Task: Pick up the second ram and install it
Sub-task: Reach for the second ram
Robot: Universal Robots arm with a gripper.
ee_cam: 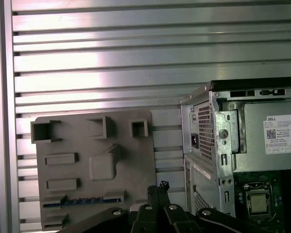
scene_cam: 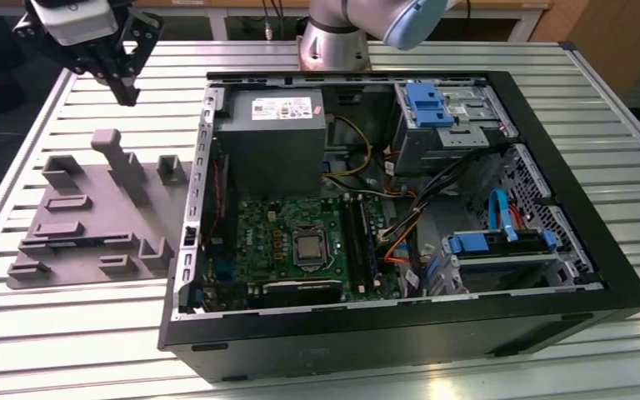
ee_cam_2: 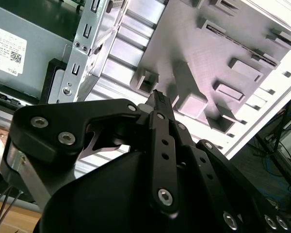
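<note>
The second ram (ee_cam: 82, 200) shows in the first wrist view as a thin dark blue strip standing on edge in a slot of the grey fixture plate (ee_cam: 126, 160). My gripper (scene_cam: 127, 90) hangs well above the table, over the slats just beyond the fixture plate (scene_cam: 87, 212) on the exterior view's left. Its black fingers (ee_cam_2: 157, 99) are pressed together with nothing between them, and the gripper (ee_cam: 160, 187) is apart from the ram. The green motherboard (scene_cam: 287, 242) with its long black sockets (scene_cam: 359, 246) lies inside the open computer case (scene_cam: 587, 275).
The fixture plate carries several raised grey blocks and a tall post (scene_cam: 120, 162). Inside the case are a grey power supply (scene_cam: 270, 137), blue drive brackets (scene_cam: 426, 104) and loose cables. The slatted aluminium table (scene_cam: 76, 325) surrounds everything.
</note>
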